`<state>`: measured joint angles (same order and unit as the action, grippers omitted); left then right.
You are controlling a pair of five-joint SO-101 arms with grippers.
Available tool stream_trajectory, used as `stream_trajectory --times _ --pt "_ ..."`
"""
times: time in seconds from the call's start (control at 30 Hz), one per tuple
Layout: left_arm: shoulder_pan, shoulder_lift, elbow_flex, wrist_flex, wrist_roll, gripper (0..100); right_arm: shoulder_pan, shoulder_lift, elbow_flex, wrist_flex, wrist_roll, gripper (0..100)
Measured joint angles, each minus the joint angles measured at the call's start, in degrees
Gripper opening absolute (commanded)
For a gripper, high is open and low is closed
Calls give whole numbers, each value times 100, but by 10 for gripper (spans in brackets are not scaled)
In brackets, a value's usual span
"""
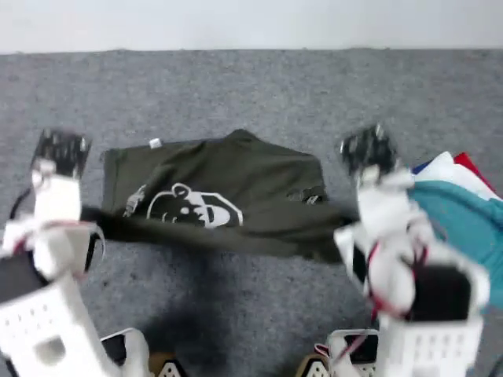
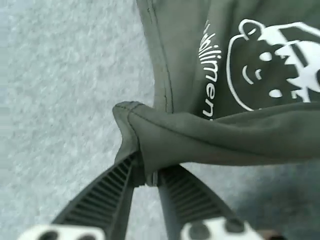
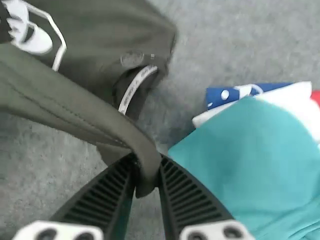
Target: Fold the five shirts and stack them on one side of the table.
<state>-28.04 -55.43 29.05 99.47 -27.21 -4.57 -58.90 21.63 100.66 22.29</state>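
worktop (image 1: pixel 236 86): grey, felt-like surface, carrying all items listed below.
dark green shirt (image 1: pixel 236 177): middle of the worktop, between the two arms. Far part lying flat. Near edge raised off the surface and drawn taut in a line from one pincer to the other, with a shadow on the grey beneath.
print (image 1: pixel 192 206): white cartoon face with lettering beside it, facing up, on the left arm's half of the shirt.
label (image 1: pixel 155 143): small white tab at the shirt's far edge, on the left arm's side.
left pincer (image 2: pixel 146 176): clamped on a bunched corner of the dark green shirt, cloth pinched between the ribbed fingers and folded over their tips.
right pincer (image 3: pixel 146 172): clamped on the opposite end of the raised edge, cloth draped over and down between the fingers.
stack (image 1: pixel 460 204): folded shirts at the worktop's edge on the right arm's side, near the dark green shirt but apart from it, grey surface showing between.
teal shirt (image 3: pixel 250 165): top of the stack, with white, blue and red layers showing at its far edge.
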Motion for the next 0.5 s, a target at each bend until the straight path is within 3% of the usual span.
stream_trajectory --times 0.1,0.3,0.5 --pt "-404 -932 782 0 -422 12 0 -747 703 0 70 8" --pt "-624 -1538 1916 -88 -844 12 -9 -492 985 0 237 9" --pt "-624 -1398 2497 -1108 -879 12 0 686 993 -765 237 9"
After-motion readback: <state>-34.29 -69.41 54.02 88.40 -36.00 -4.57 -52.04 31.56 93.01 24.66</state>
